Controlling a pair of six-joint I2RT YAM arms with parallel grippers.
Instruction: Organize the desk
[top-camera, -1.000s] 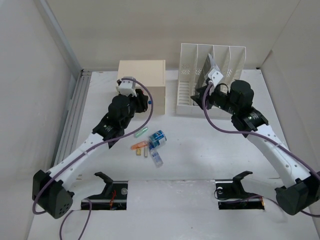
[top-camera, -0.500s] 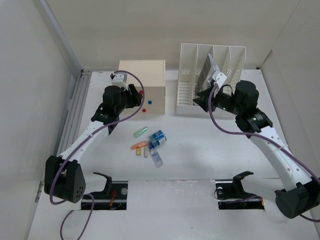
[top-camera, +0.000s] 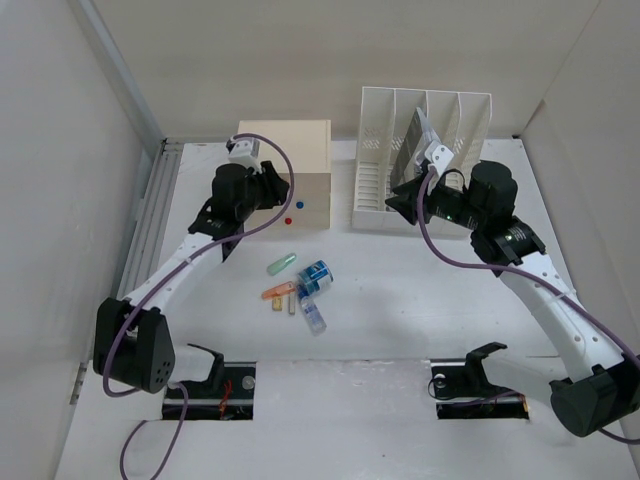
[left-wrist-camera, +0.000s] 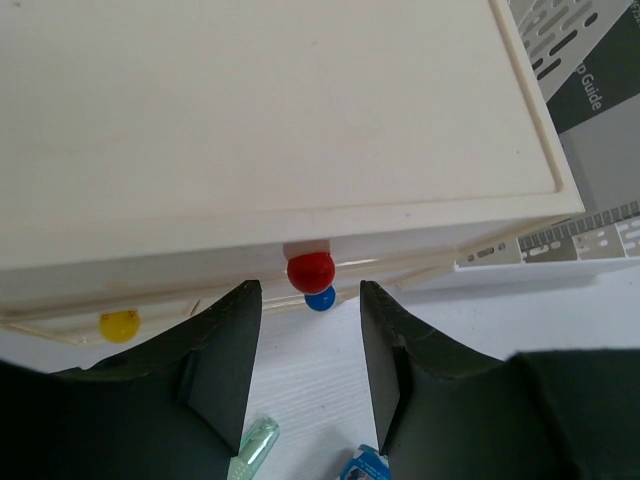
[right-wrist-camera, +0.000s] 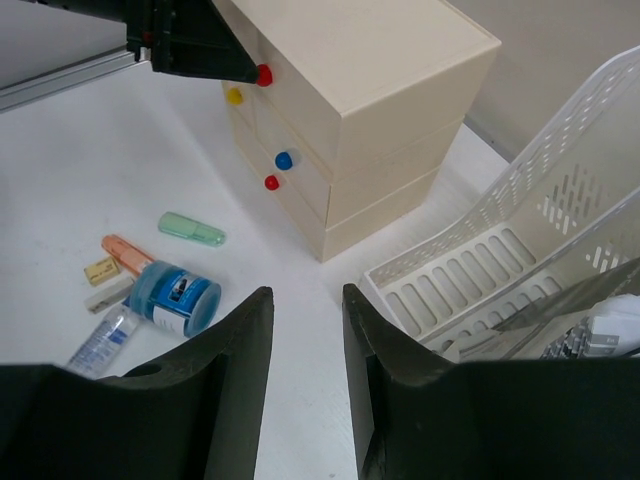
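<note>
The left arm has swung in toward the cream drawer box (top-camera: 285, 140) since half a second ago, its wrist now a little further right and close against the box's upper front corner; the right arm has hardly shifted.

The bench (top-camera: 420, 300) is a flat white top filling the floor of the enclosure, spread under both arms. A ribbed metal rail (top-camera: 150, 225) runs along its left edge, and white panels (top-camera: 60, 150) wall it in. The drawer box stands at the far side, with the white slotted file rack (top-camera: 440, 110) just beside it on the right, a grey booklet (top-camera: 418, 140) leaning in it. Near the middle of the bench lies a loose cluster: a green capsule (top-camera: 283, 263), a blue tub (top-camera: 316, 277) on its side, an orange marker (top-camera: 277, 292) and a small clear bottle (top-camera: 313, 317).

The left arm stretches diagonally from its base to the box. The left end effector (left-wrist-camera: 306, 300) is released, its fingers spread either side of the red knob (left-wrist-camera: 310, 270) on the top drawer, with the blue knob (left-wrist-camera: 320, 299) just below and the yellow knob (left-wrist-camera: 119, 324) off to the left. Whether a finger touches the red knob cannot be told.

The right arm bends up and inward, its wrist held high in front of the file rack. The right end effector (right-wrist-camera: 305, 300) is released too, with nothing between its fingers.
</note>
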